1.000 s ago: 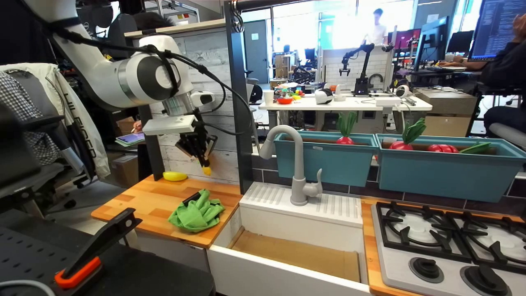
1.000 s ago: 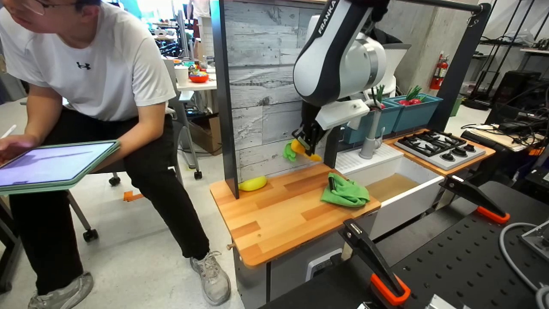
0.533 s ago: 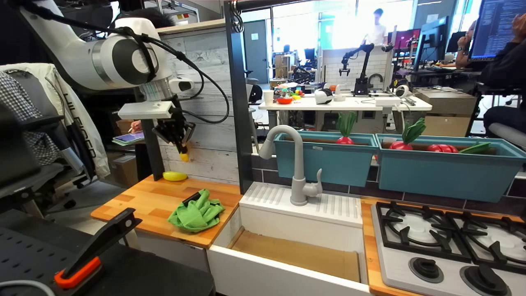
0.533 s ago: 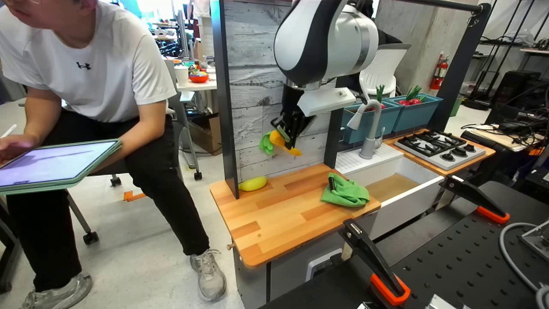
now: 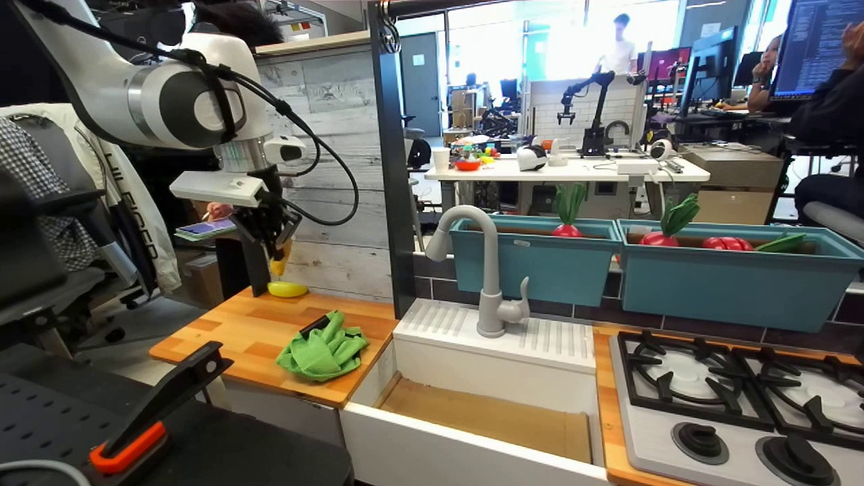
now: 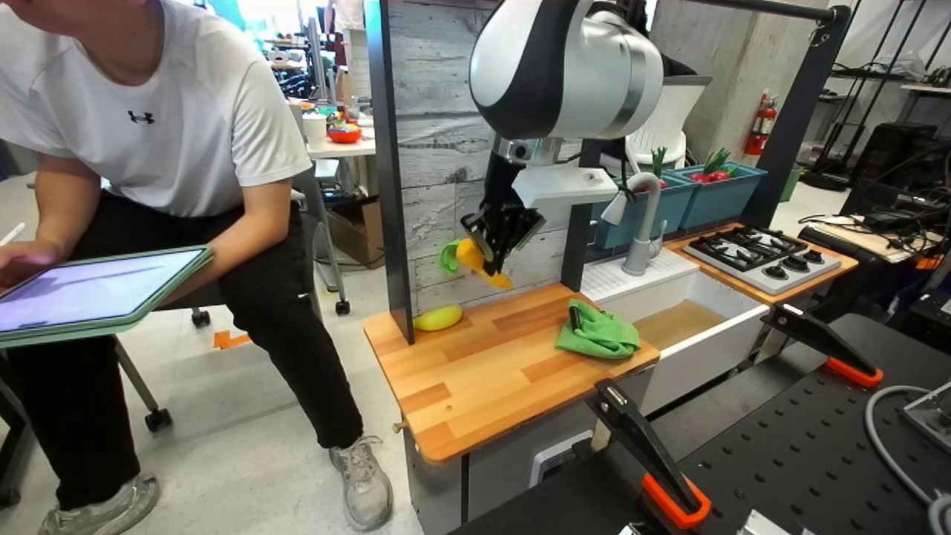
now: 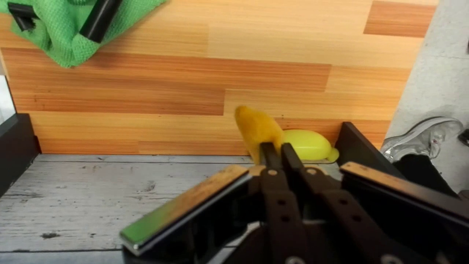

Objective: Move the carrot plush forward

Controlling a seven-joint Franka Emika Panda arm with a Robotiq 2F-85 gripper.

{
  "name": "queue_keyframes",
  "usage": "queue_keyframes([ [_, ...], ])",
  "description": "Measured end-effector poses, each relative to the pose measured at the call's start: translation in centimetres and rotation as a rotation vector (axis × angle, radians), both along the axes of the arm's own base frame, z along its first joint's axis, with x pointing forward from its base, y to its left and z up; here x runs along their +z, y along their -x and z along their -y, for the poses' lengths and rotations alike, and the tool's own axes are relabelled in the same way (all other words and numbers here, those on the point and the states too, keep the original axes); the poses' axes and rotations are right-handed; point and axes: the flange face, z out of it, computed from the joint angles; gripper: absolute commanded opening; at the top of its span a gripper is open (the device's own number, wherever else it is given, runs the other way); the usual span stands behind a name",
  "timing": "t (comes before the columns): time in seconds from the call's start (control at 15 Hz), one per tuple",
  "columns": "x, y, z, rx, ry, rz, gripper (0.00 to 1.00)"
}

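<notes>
Orange fabric carrot plush (image 6: 471, 255) hangs in the air over the back of the wooden butcher-block counter (image 6: 475, 386), near the grey-white plank wall (image 6: 446, 141), tip slanting down, leafy green top (image 6: 448, 257) toward the tall black post (image 6: 397, 223). Black two-finger gripper (image 7: 276, 146) is clenched on it around mid-body; finger gap narrow in wrist view.

Step in hand (judged): carrying; set-down not yet done. Next move probably calls for bringing the plush over bare boards, lowering until it rests, then letting go. Which way "forward" runs: unclear from these views.

Surroundings: smooth yellow banana-shaped toy (image 6: 438, 318) lies at the back edge, just beside the post. Crumpled green cloth (image 6: 598, 334) lies on the counter near the white sink (image 5: 398, 452). Obstacles (judged): a straight descent may brush the toy or the wall; a low path toward the sink would meet the cloth.
</notes>
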Motion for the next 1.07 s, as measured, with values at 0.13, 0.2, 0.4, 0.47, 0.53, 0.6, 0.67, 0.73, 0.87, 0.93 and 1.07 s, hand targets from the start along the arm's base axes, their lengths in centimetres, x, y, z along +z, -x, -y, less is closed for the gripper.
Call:
queue_keyframes([
  [0.13, 0.2, 1.1, 0.4, 0.003, -0.021, 0.008, 0.02],
  [0.2, 0.3, 1.7, 0.6, 0.005, -0.028, 0.011, 0.02],
  [0.4, 0.3, 4.0, 0.7, 0.021, -0.039, 0.013, 0.02],
  [0.47, 0.1, 4.7, 0.5, 0.027, -0.04, 0.008, 0.02],
  [0.53, -0.2, 5.5, 0.3, 0.032, -0.041, 0.004, 0.02],
  [0.6, -0.6, 6.3, 0.0, 0.038, -0.041, -0.003, 0.02],
  [0.67, -1.1, 7.1, -0.1, 0.043, -0.041, -0.014, 0.02],
  [0.73, -1.5, 7.8, -0.3, 0.048, -0.04, -0.026, 0.02],
  [0.87, -2.3, 9.0, -0.4, 0.054, -0.038, -0.051, 0.02],
  [0.93, -2.7, 9.5, -0.5, 0.055, -0.038, -0.062, 0.02],
  [1.07, -3.5, 10.3, -0.3, 0.055, -0.036, -0.085, 0.02],
])
